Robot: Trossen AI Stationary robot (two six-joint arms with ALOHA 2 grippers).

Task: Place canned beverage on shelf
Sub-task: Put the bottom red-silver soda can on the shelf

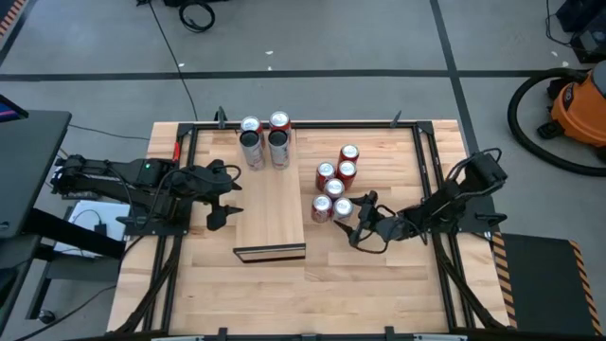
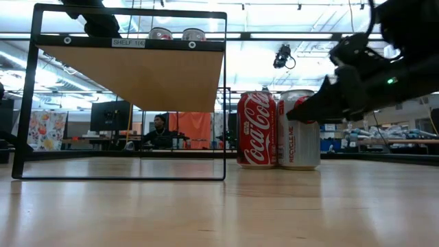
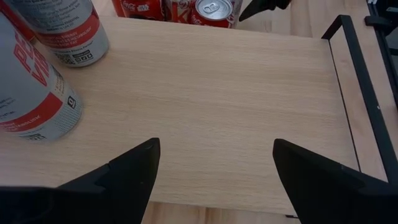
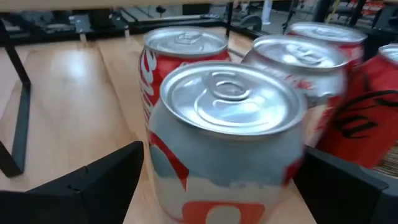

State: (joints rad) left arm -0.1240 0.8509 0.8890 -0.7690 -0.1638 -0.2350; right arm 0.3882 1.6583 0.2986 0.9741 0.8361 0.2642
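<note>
The shelf (image 1: 270,210), a long pale wood board on a black frame (image 2: 137,75), stands mid-table. Two silver cans (image 1: 251,144) (image 1: 279,140) stand upright on its far end. Right of the shelf, several cans stand on their bases on the table. The nearest is a silver can with red marks (image 4: 227,137) (image 1: 343,209). My right gripper (image 1: 358,227) is open and low at this can, nearly level, one finger on either side of it (image 4: 222,155), with gaps showing. My left gripper (image 1: 225,204) hangs open over the shelf's left edge (image 3: 214,162).
Red cola cans (image 1: 326,174) (image 2: 257,129) crowd close behind and beside the silver can. The shelf's near half (image 3: 211,93) is bare wood. Black rails (image 1: 426,161) border the tabletop. An orange vacuum (image 1: 578,99) stands on the floor at the far right.
</note>
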